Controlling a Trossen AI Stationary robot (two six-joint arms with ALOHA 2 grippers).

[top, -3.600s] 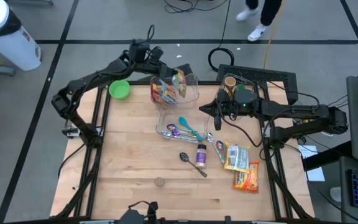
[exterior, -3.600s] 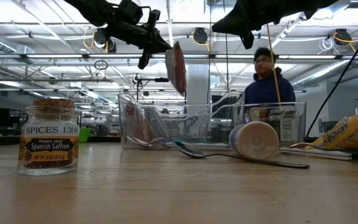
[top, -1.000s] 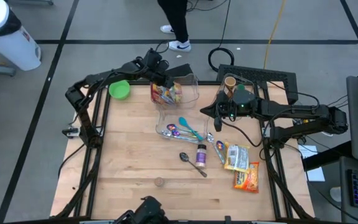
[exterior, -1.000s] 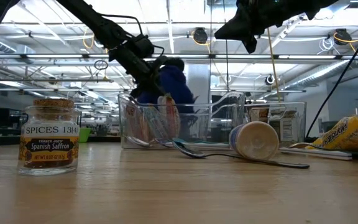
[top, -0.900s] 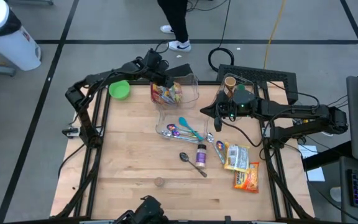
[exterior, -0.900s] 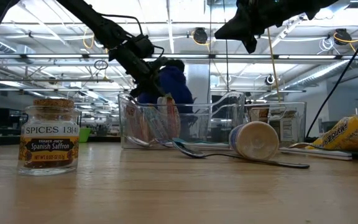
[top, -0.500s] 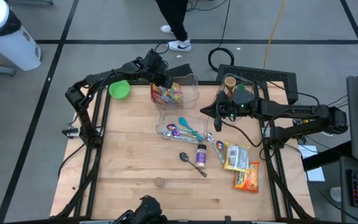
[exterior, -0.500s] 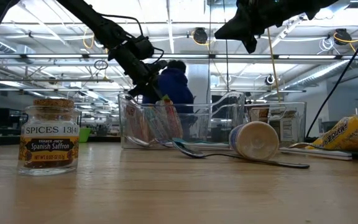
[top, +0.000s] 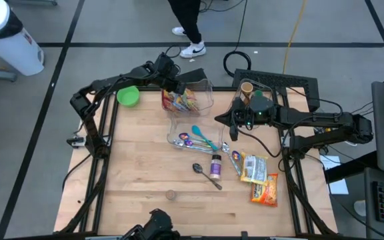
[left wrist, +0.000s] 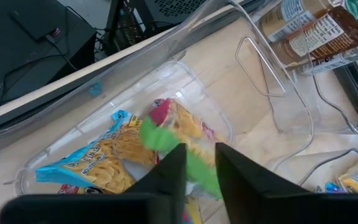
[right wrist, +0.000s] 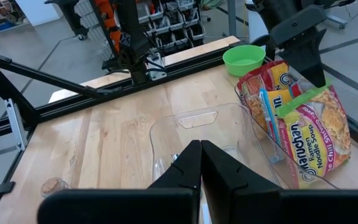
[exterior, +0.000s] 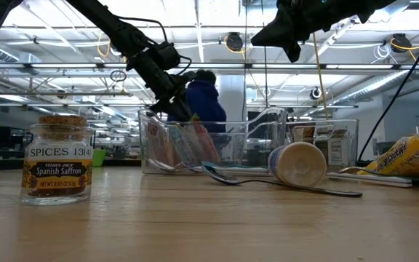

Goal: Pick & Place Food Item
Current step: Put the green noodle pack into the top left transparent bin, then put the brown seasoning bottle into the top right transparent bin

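Two noodle packets (top: pixel 259 177) lie near the table's (top: pixel 139 180) right edge, with a spice jar (exterior: pixel 57 159) and a spoon (top: pixel 205 175) closer to the middle. Beyond them the right gripper (top: pixel 220 118) hangs above the wood by a smaller clear tray (top: pixel 192 138) of utensils, its fingers pressed together and empty; that arm waits. Farthest off, the left gripper (left wrist: pixel 197 163) sits over the big clear bin (top: pixel 207 90) at the back edge. Its jaws stand slightly apart around the green top edge of a noodle pack (right wrist: pixel 312 134), which stands upright inside the bin among other packs; I cannot tell whether the fingers touch it. My judgement: the placing step is ending and the release is under way. Next the jaws should widen fully and the arm lift straight up, clear of the bin's wall, before heading for the packets on the right.
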